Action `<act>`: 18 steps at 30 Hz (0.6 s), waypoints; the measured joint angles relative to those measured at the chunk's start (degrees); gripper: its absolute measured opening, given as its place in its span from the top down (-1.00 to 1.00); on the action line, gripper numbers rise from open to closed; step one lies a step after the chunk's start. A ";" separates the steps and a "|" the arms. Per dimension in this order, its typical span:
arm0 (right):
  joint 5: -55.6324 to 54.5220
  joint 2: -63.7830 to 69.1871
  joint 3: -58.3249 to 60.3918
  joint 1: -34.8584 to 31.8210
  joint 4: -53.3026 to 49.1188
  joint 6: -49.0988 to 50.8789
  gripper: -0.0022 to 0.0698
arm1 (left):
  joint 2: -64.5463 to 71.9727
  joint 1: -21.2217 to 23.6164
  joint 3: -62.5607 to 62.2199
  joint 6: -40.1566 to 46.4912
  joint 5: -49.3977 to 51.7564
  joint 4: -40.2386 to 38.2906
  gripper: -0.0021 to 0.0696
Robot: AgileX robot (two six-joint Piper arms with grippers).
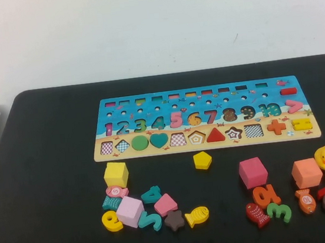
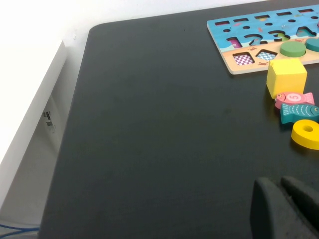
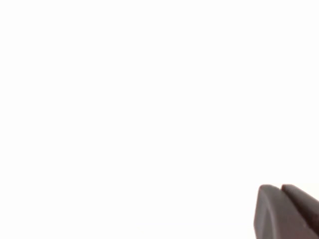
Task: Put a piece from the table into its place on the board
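1. My left gripper (image 2: 286, 209) shows only as a dark edge over bare tabletop (image 2: 159, 139); I cannot tell how its fingers stand.
2. The yellow cube (image 1: 116, 174) sits below the board's left end.
3. The pentagon (image 1: 202, 160) lies flat on the tabletop just below the board (image 1: 203, 118), under the pentagon slot (image 1: 196, 137), one flat side facing me.
4. My right gripper (image 3: 286, 211) faces blank white; fingers likewise unclear.
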 joint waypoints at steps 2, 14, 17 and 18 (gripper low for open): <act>-0.82 0.00 0.00 0.00 1.23 1.69 0.89 | 0.00 0.00 0.00 0.00 0.00 0.00 0.95; 37.05 7.28 -23.86 0.00 2.11 3.88 0.89 | 0.00 0.00 0.00 0.00 0.00 0.00 0.95; 48.86 15.52 -31.03 0.00 4.23 0.13 0.89 | 0.00 0.00 0.00 0.00 0.00 0.00 0.95; 52.97 18.85 -33.43 0.00 5.83 -2.67 0.89 | 0.00 0.00 0.00 0.00 0.00 0.00 0.95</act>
